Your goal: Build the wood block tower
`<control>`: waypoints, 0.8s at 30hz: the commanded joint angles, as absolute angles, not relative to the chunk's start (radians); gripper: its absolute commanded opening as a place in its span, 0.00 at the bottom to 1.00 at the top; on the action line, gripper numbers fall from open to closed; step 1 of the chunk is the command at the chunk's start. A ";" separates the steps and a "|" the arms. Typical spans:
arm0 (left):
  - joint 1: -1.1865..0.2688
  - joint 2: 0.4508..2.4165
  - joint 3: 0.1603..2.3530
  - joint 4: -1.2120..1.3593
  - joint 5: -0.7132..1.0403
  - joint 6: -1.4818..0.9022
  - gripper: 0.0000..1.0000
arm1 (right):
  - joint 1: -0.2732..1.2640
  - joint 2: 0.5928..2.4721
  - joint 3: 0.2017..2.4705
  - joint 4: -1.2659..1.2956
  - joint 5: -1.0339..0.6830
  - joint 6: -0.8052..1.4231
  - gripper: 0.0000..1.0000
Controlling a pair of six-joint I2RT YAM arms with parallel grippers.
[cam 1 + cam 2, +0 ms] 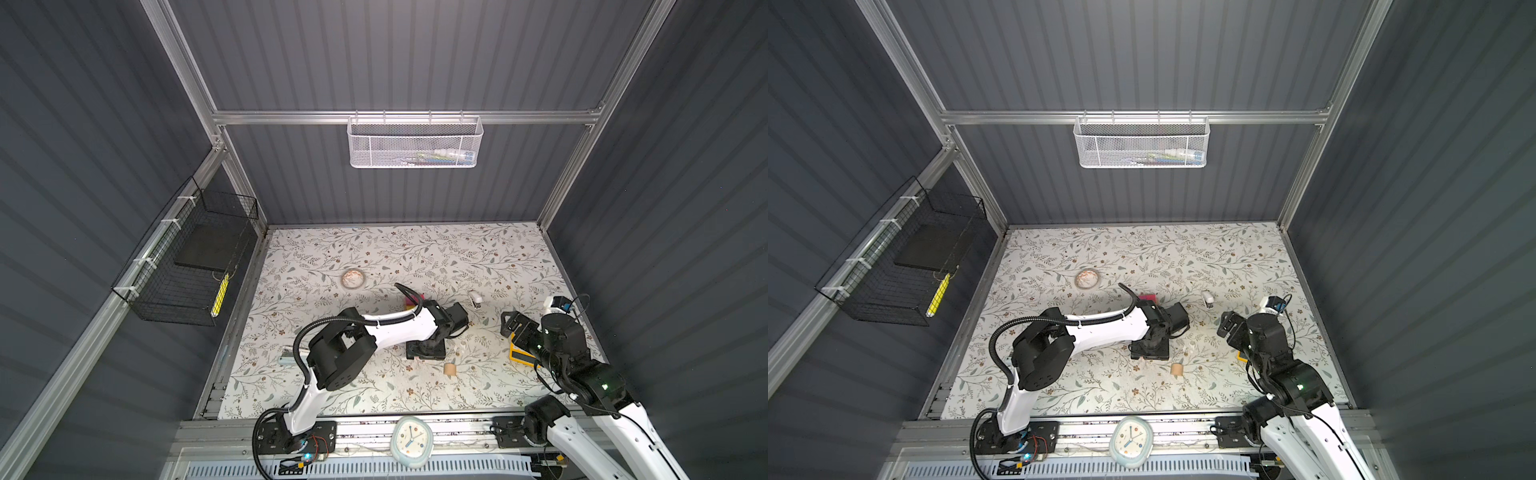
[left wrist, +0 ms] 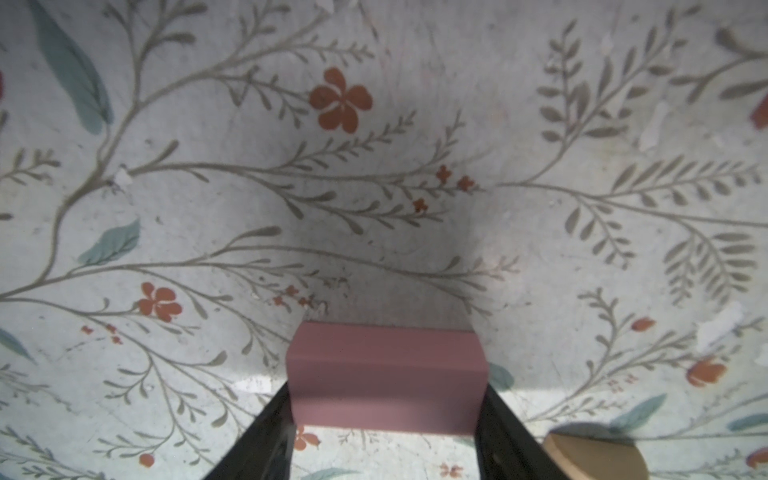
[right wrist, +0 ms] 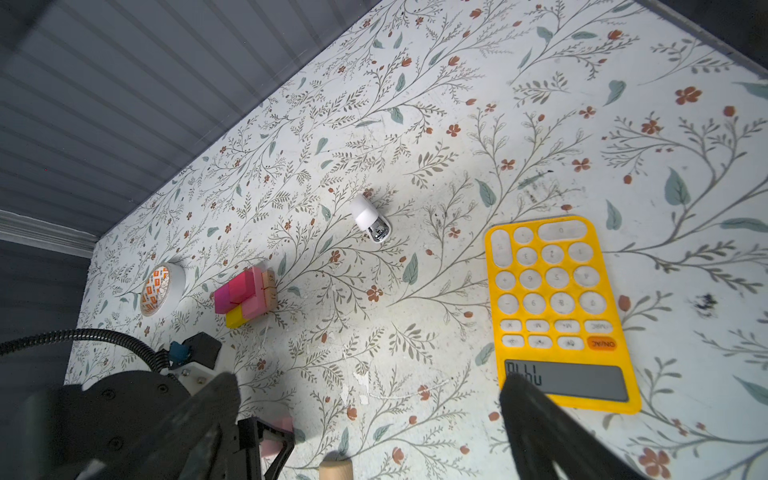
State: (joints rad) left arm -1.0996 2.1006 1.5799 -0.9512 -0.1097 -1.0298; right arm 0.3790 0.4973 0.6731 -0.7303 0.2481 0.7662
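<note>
My left gripper [image 2: 386,405] is shut on a pink block [image 2: 386,370], with a black finger against each of its ends, just over the floral table. In both top views this gripper [image 1: 426,352] points down near the table's middle. A tan cylinder [image 2: 594,457] lies close beside it [image 1: 449,369]. The tower [image 3: 245,296] is a low cluster of magenta, pink, yellow and tan blocks; in a top view only a magenta edge [image 1: 1147,297] shows behind the left arm. My right gripper [image 3: 370,415] hangs open and empty over the table beside the calculator [image 1: 510,325].
A yellow-orange calculator [image 3: 557,311] lies at the right, under the right arm [image 1: 519,355]. A small white stapler [image 3: 370,220] sits behind the middle [image 1: 475,299]. A tape roll [image 3: 160,289] lies to the left of the tower. A clock [image 1: 412,440] rests on the front rail.
</note>
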 commanded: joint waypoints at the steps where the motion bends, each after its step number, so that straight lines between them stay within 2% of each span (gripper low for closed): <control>1: -1.101 2.111 1.609 -0.992 -0.133 -1.045 0.62 | 0.375 0.487 0.660 -0.744 0.269 0.758 0.99; 15: -1.101 2.109 1.609 -0.987 -0.135 -1.049 0.67 | 0.375 0.486 0.654 -0.741 0.262 0.762 0.99; 21: -1.101 2.112 1.606 -0.983 -0.134 -1.047 0.64 | 0.375 0.486 0.653 -0.742 0.261 0.765 0.99; 24: -1.102 2.111 1.603 -0.981 -0.135 -1.049 0.58 | 0.376 0.486 0.654 -0.744 0.261 0.767 0.99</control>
